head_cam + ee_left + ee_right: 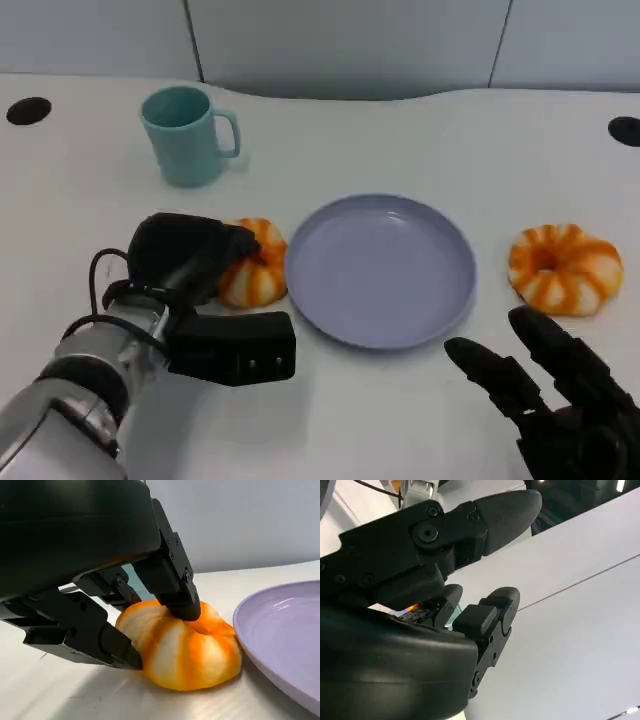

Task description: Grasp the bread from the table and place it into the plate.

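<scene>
An orange-and-white ring-shaped bread [258,270] lies on the white table just left of the empty lavender plate [380,270]. My left hand [185,255] covers its left side. In the left wrist view one finger [180,600] presses into the top of the bread [185,650] and another [112,642] touches its lower side, so the hand grips it while it rests on the table, beside the plate's rim [280,630]. My right hand [560,400] lies at the lower right with fingers spread, holding nothing; its fingers [485,535] show apart in the right wrist view.
A second ring-shaped bread [565,268] sits right of the plate, just beyond my right hand. A teal mug [187,135] stands at the back left. Black holes [28,110] mark the table's far corners.
</scene>
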